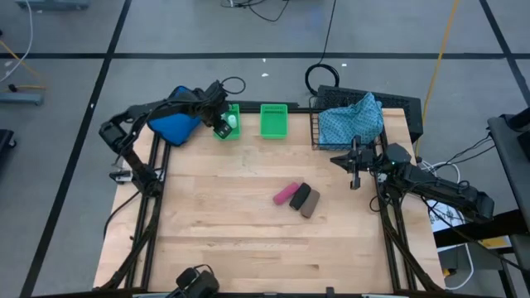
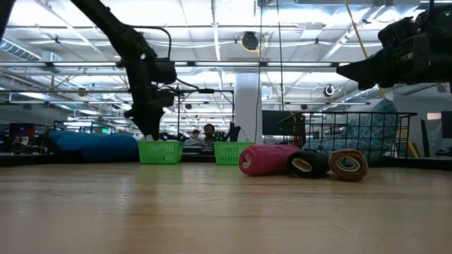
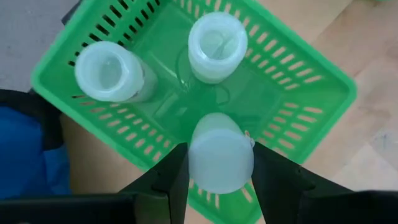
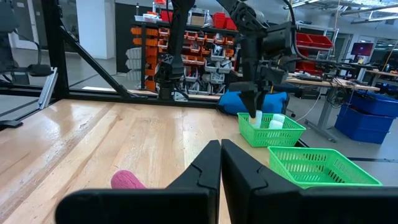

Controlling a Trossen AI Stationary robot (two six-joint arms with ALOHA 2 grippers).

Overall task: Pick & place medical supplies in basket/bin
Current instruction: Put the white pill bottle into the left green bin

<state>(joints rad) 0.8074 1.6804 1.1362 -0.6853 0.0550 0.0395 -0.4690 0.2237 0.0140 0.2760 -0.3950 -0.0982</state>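
Note:
My left gripper [image 1: 224, 124] reaches down into the left green bin [image 3: 311, 81], where three white bottles with pale caps show; its fingers flank one bottle [image 3: 219, 158], while another stands [image 3: 216, 45] and one leans [image 3: 112, 71]. My right gripper [image 1: 354, 172] hovers shut, empty, in front of the black wire basket [image 1: 411, 109]. The blue-green patterned cloth [image 1: 352, 120] lies in that basket. The pink [image 1: 285, 194], black [image 1: 300, 196] and brown [image 1: 310, 204] rolls lie on their sides mid-table. My left gripper pinches the bottle near its top [image 3: 193, 162] between its two fingers, coming from above and pointing down. The bottle stands upright in the hold, inside the green bin. Whether its foot rests on the bin's floor cannot be told.
A solid blue pouch [image 1: 172, 126] lies left of the bin, under the left arm. A second green bin [image 1: 273, 120] stands between the first bin and the basket. Bare wood stretches along the table's near half, around the rolls. People and shelves show beyond the far edge.

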